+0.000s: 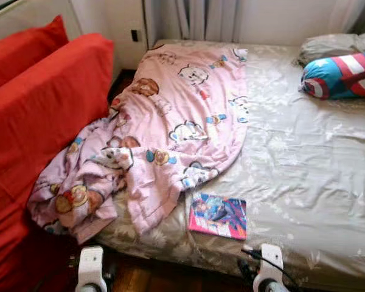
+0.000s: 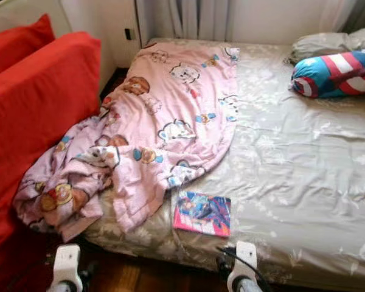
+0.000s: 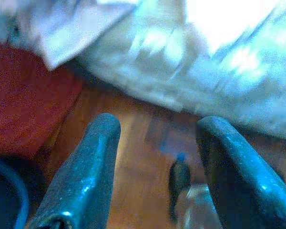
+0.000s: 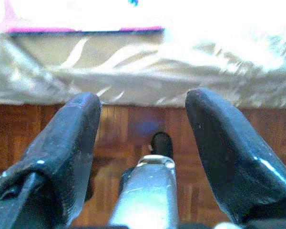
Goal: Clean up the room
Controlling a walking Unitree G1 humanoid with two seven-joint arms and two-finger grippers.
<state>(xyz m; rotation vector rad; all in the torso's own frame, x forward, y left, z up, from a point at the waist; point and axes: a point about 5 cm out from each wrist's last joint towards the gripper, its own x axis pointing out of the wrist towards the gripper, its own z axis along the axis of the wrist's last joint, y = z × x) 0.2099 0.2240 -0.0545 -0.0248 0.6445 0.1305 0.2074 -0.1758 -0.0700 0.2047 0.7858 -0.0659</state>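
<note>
Two white wrists sit low in the left eye view, at the foot of the bed [image 1: 304, 176]: the left arm [image 1: 91, 267] beside the red sofa [image 1: 36, 121], the right arm [image 1: 269, 264] by the middle of the mattress's near edge. On the grey-beige sheet a pink cartoon-print blanket [image 1: 182, 115] lies crumpled, its lower end spilling off the edge against the sofa. A pink and blue book [image 1: 218, 216] lies flat near the foot edge, just beside the blanket's hem. At the head end rest a blue, red and white striped cushion [image 1: 344, 76] and a grey pillow [image 1: 331, 45].

Seen from the right eye, the same layout holds, with the book between the two wrists and nearer the right one.

Along the left wrist view, the left gripper [image 3: 157, 157] hangs over wooden floor [image 3: 133, 157], fingers spread and empty; the pale cloth above is blurred, probably the blanket and the sheet's edge.

From the right wrist, the right gripper [image 4: 143, 143] is likewise spread apart and grasping nothing, pointing at the mattress side, with the book's pink edge on top of the bed above it.
</note>
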